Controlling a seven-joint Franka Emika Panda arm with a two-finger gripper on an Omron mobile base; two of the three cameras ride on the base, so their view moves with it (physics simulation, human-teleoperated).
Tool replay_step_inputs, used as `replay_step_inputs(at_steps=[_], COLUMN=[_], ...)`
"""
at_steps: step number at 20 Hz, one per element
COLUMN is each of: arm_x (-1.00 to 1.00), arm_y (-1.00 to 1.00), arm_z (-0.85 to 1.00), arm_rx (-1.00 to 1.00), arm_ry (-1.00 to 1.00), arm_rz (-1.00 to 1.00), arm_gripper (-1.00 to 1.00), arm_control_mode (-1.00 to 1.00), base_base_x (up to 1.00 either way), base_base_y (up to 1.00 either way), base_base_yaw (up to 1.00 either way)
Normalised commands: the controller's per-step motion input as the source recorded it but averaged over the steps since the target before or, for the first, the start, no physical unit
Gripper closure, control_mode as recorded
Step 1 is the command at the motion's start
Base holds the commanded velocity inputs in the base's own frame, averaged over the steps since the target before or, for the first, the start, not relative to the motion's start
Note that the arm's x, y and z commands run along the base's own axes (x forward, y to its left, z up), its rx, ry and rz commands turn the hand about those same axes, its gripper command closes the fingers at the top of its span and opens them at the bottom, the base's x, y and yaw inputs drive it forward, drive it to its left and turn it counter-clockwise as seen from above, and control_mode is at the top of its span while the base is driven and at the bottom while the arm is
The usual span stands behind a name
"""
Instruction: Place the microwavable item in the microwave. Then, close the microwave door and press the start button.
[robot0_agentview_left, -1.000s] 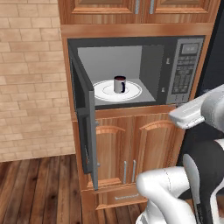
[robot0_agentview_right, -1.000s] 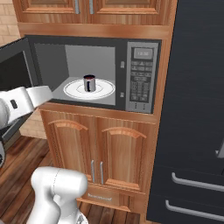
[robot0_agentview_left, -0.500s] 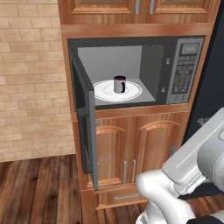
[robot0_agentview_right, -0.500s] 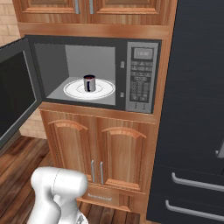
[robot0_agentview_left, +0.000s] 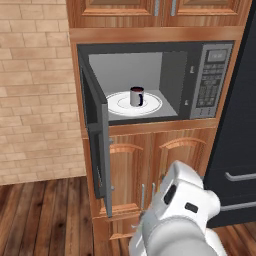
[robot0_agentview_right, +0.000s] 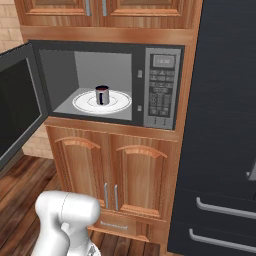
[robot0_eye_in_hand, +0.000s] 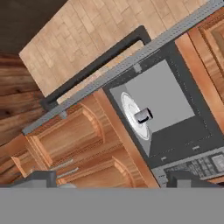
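The microwave door (robot0_agentview_left: 97, 145) is hanging wide open to the left, handle outward; I judge closing it comes next, best by pushing its outer face. The cup (robot0_agentview_left: 136, 96) is standing upright, long axis vertical, on the turntable plate (robot0_agentview_left: 150, 105) inside the microwave (robot0_agentview_right: 165, 60). The claw (robot0_eye_in_hand: 111, 180) is standing apart, holding nothing.

Wooden cabinet doors (robot0_agentview_right: 112, 165) sit below the oven niche, a brick wall (robot0_agentview_left: 35, 95) to one side, a dark fridge (robot0_agentview_right: 222, 125) opposite, plank floor (robot0_agentview_left: 45, 215) underneath.
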Motion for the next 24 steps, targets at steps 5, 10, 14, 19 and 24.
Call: replay_step_inputs(at_steps=[5,10,14,19,24], arm_x=[0.90,1.00,0.65,0.47,0.99], arm_y=[0.95,0.76,0.85,0.52,0.03], arm_z=[-0.71,-0.79,-0.64,-0.55,-0.38], arm_rx=[-0.21,-0.19,-0.28,-0.26,-0.10], arm_ry=[0.10,0.11,-0.04,-0.11,0.00], arm_rz=[0.01,0.00,0.01,0.00,0.00], arm_gripper=[-1.00,-1.00,-1.00,-1.00,-1.00], arm_control_mode=[-1.00,-1.00,-1.00,-1.00,-1.00], base_base_x=[0.00,0.00,0.00,0.00,0.00], base_base_y=[0.00,0.00,0.00,0.00,0.00], base_base_yaw=[0.00,0.00,0.00,0.00,0.00])
